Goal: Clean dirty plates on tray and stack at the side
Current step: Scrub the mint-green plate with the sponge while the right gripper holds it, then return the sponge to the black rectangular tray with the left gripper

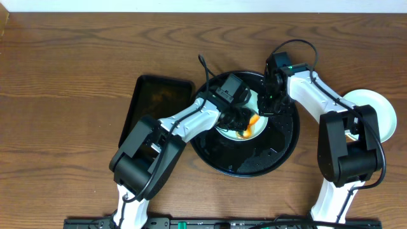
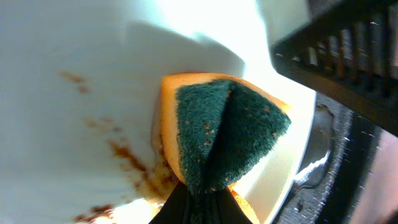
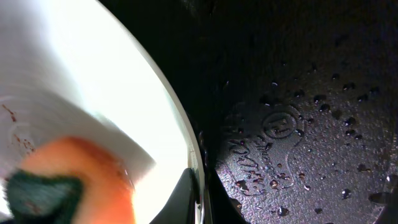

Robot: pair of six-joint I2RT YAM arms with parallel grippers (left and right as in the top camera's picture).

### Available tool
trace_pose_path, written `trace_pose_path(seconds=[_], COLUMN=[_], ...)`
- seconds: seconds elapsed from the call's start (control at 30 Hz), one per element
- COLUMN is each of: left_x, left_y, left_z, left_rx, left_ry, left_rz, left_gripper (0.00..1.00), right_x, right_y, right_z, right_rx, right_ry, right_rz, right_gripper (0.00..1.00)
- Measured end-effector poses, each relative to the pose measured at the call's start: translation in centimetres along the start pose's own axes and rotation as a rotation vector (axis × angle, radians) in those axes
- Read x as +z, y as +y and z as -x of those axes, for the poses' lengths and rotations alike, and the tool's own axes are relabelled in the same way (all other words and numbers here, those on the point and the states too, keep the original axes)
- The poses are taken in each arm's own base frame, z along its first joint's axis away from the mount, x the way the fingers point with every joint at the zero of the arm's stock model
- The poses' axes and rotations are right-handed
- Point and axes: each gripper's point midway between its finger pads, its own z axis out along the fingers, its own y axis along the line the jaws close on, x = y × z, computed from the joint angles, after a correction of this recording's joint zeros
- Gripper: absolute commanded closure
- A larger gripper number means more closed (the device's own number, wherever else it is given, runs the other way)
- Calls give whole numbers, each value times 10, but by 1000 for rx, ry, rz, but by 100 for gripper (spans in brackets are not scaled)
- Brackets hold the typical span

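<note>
A pale plate (image 1: 236, 130) with brown sauce smears (image 2: 127, 158) lies on the round black tray (image 1: 280, 149). My left gripper (image 1: 241, 121) is shut on the teal-and-yellow sponge (image 2: 227, 134), folded and pressed on the plate's inside (image 2: 74, 56). My right gripper (image 1: 270, 105) is shut on the plate's rim (image 3: 194, 168), one finger inside and one outside. The sponge also shows in the right wrist view (image 3: 68, 180). A clean pale plate (image 1: 375, 111) sits on the wood tabletop at the right, partly under my right arm. A third plate is not visible.
A rectangular black tray (image 1: 156, 102) lies left of the round tray. The round tray's floor (image 3: 298, 124) is wet with droplets. Bare wood tabletop (image 1: 63, 95) spreads to the left and back.
</note>
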Motion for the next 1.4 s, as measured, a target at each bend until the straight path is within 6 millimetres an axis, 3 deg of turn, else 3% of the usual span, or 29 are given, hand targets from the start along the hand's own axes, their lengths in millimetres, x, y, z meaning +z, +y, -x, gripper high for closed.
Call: trace_pose_path(seconds=[0.47,0.57,0.7,0.8,0.87,0.93,1.1,1.27,1.4], left_x=[-41,-60,-105,-138,-155,-166,-187,-203,-198], left_y=[70,68,45,34,37,52,109,150,168], left_z=[31,38,50,50,46,39,20,14,7], left_rx=[-139,-130,-83,-59,-68,-102,-232,-316,-322], left_ry=[-95,-139,-238,-291,-305,-296,-245,-245,-198], left_rz=[161,170,148,147,172,230,381,434,404], left_gripper=[93,92,92,92,92,92,92,92,92], right_x=[0,0,0,0,0,0,4,4,3], right_y=[0,0,0,0,0,0,0,1,4], right_z=[-1,-1,-1,-1,-1,-1,-9,-9,-7], right_rx=[1,1,1,1,1,0,-8,-7,-3], right_ry=[4,3,3,3,4,4,29,28,20], right_rz=[-1,0,-1,-1,-1,-1,-8,-3,11], right_gripper=[99,99,99,99,95,84,82,93,99])
